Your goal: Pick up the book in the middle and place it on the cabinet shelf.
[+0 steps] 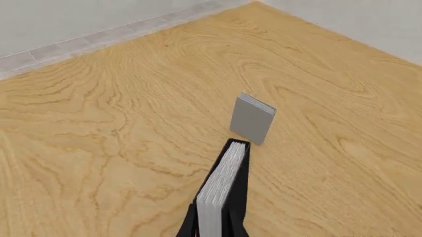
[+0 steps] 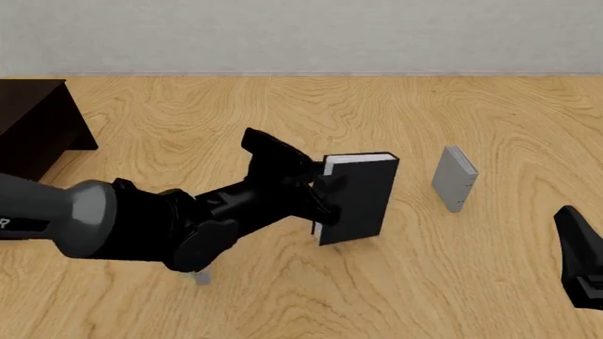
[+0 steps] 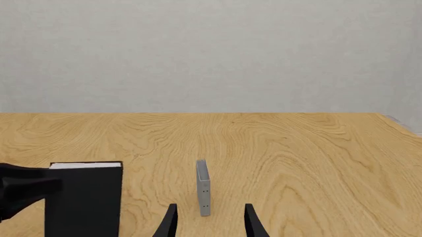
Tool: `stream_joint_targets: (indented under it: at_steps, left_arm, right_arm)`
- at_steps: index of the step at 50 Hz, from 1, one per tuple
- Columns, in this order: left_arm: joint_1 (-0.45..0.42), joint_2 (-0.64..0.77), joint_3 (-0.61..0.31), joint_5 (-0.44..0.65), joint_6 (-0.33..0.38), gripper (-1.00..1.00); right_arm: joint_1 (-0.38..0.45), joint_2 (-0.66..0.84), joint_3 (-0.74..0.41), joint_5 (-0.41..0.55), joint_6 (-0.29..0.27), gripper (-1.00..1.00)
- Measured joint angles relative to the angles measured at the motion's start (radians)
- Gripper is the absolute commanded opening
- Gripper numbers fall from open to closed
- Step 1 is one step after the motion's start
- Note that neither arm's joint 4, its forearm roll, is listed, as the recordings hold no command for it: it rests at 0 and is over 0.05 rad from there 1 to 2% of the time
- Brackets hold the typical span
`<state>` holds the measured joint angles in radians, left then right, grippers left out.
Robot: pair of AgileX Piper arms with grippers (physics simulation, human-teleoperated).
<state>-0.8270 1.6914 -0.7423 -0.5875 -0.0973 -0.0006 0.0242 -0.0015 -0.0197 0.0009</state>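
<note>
Item: black hardcover book (image 2: 363,198), thick, white page edges along its top. Position: mid-surface, upright with a slight tilt, apparently raised off the wooden surface (image 2: 282,296), though contact could not be confirmed from the front view. Held at its left edge by the left end effector (image 2: 320,192), whose fingers were pinched on the book; in the left wrist view the book (image 1: 224,187) sat edge-on between the dark fingers, pages facing the camera.

Item: cabinet shelf (image 2: 33,123), dark brown, far left of the surface, only partly in frame, well apart from the book.

Item: thin light-grey book (image 2: 454,178), standing upright to the right of the black book, near it but not touching. Also seen beyond the held book in the left wrist view (image 1: 252,118) and in the right wrist view (image 3: 203,187).

Item: right end effector (image 3: 208,222), near right of the surface, fingers spread with nothing between them; the grey book stood farther out, in line with the gap.

Item: grey object (image 2: 202,279) on the surface beneath the left arm, too much hidden by the arm to identify.
</note>
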Motion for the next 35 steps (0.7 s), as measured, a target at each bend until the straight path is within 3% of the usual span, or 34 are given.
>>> stream_joint_targets:
  at_steps: [35]
  left_arm:
    - [0.054,-0.27,-0.014,0.17,0.062,-1.0]
  right_arm:
    - [0.0,0.0,0.0,0.0,0.0,1.0]
